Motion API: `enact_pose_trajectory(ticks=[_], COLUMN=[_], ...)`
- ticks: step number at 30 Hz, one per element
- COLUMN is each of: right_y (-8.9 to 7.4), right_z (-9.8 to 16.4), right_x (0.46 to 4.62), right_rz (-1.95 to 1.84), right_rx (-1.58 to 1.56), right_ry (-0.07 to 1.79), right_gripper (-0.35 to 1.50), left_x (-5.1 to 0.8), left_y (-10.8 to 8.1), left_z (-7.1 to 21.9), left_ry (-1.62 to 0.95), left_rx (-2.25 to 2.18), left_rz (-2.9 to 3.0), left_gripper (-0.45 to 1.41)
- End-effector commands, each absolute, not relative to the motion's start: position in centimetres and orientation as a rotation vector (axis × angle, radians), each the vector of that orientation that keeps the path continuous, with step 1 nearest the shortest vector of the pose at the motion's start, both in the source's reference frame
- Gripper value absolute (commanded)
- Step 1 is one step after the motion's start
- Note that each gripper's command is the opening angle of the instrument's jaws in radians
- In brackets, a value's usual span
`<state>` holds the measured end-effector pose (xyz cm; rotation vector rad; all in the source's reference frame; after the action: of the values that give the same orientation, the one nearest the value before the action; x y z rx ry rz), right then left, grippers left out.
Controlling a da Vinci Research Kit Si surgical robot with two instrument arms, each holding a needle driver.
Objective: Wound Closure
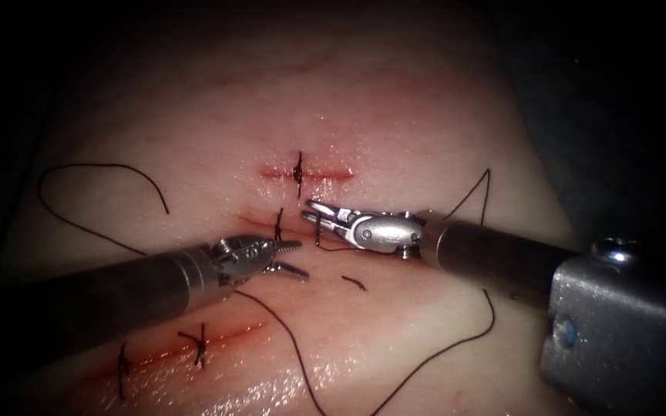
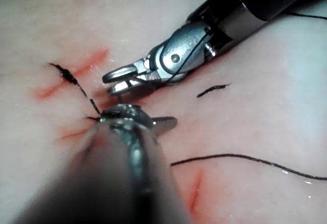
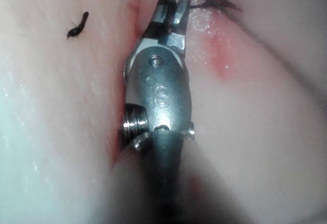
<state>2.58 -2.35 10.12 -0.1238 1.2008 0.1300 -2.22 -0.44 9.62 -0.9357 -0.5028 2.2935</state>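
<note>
Three cuts in the tissue (image 1: 425,123), four knots; left hand (image 1: 290,258) spread, empty; right hand (image 1: 319,216) open, thread (image 1: 395,381) loose at its jaws.

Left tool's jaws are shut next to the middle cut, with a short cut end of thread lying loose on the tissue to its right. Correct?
Not quite. The left tool has its jaws open and holds nothing, as the endoscope view shows. It is beside the middle cut, and the cut end of thread does lie loose on the tissue to its right.

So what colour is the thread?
The thread is dark, nearly black, seen best in the endoscope view, trailing loose across the pale tissue.
</note>
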Motion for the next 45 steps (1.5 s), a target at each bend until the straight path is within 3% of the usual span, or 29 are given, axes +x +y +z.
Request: enact_pose_trajectory(ticks=[1,20,45], right_y=[-2.34,-2.42,-2.79], right_z=[10.16,9.95,10.58], right_x=[2.68,2.61,2.64], right_rz=[0.122,-0.070,0.027], right_rx=[-0.118,-0.253,0.011], right_ry=[1.210,1.195,1.083], right_gripper=[-0.35,-0.35,-0.35], left_x=[-2.26,-2.14,-2.17], left_y=[-0.43,-0.55,-0.59], left_z=[9.66,9.56,9.49], left_ry=[-0.505,-0.509,-0.508], left_rx=[-0.934,-0.903,-0.889], left_rz=[2.297,2.317,2.316], left_gripper=[0.27,0.25,0.25])
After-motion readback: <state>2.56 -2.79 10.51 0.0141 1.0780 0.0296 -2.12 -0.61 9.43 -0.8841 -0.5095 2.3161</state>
